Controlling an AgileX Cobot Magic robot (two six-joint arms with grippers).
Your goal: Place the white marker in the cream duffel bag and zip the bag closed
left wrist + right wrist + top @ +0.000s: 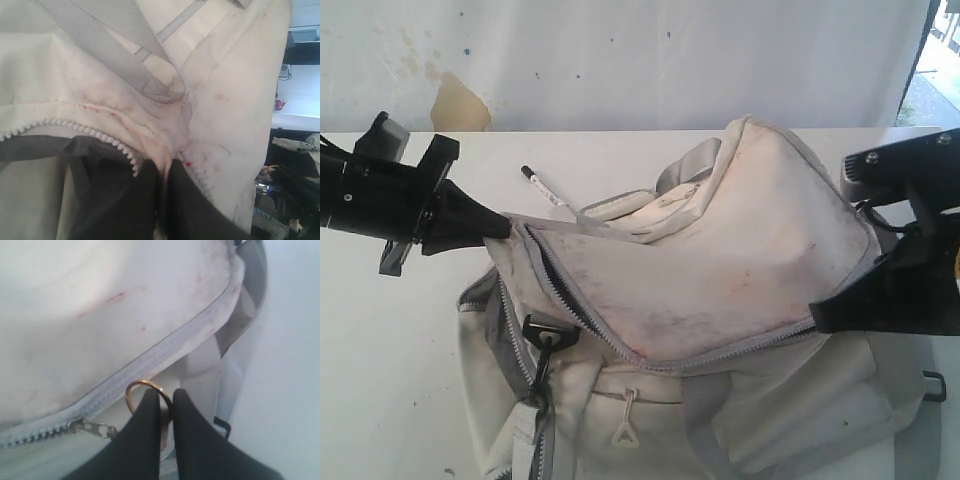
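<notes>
The cream duffel bag [720,250] lies on the white table with its stained top flap lifted and the main zipper open along the left and front. My left gripper [500,228] is shut on the flap's left corner; in the left wrist view the black fingers [145,200] pinch cream fabric beside the zipper teeth [120,147]. My right gripper [820,318] is shut on a brass ring [135,387] at the bag's right end, close to the zipper slider [92,427]. The white marker [546,191] lies on the table behind the bag, apart from both grippers.
A black plastic clip [542,330] hangs on the bag's front left strap. A front pocket's zipper pull [625,425] hangs low. A grey webbing handle [660,205] lies folded behind the flap. The table [390,330] ends at a stained white wall [620,60].
</notes>
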